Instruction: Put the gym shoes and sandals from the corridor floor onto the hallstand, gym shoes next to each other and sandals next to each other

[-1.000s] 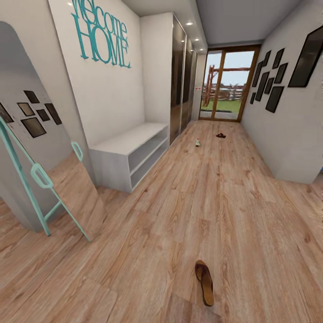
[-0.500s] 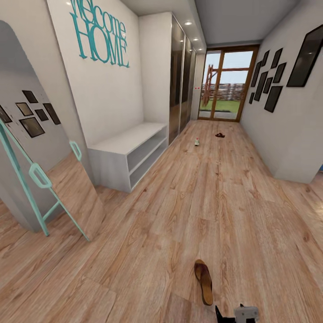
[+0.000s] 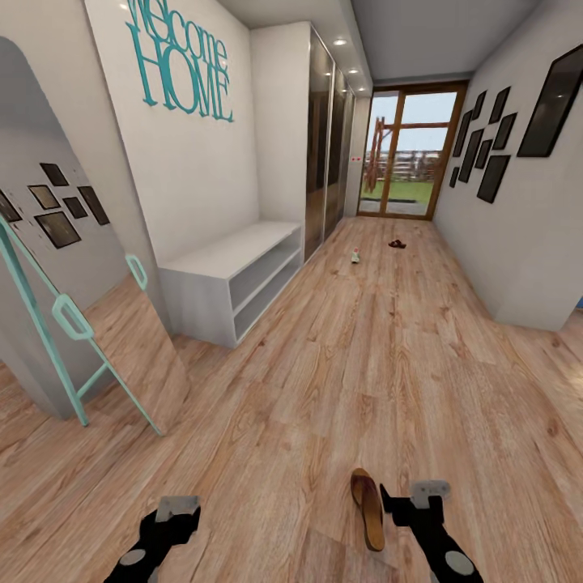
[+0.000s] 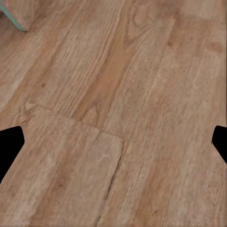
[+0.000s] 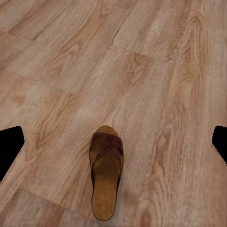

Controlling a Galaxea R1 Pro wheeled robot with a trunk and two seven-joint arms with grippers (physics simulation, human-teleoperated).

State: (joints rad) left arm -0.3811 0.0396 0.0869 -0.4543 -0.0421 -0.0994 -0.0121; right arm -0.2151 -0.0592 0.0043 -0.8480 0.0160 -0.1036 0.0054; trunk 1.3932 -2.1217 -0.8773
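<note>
Corridor, robot facing the glazed door at the far end. Both arms are low in front of it, above the wood-plank corridor floor.

Right gripper: just beside the near sandal, on that sandal's right, not touching it. In the right wrist view the two dark fingertips sit at opposite edges with the sandal lying on the floor between and beyond them; jaws spread wide, nothing held.

Left gripper: well apart from the sandal, on its left, over bare planks. Left wrist view shows its fingertips far apart, jaws empty, plank seams beneath and a scrap of the teal mirror frame at one corner.

Near sandal: dark brown strap, tan footbed, flat on the floor, lying lengthwise along the corridor.

Far down the corridor, near the door: a second sandal and, just left of it, one gym shoe, both on the floor; too small to read detail.

Left wall: a plain white two-shelf bench under the teal "welcome HOME" lettering, then a dark-fronted wardrobe. A leaning mirror with teal frame stands nearer. Black picture frames on the right wall
</note>
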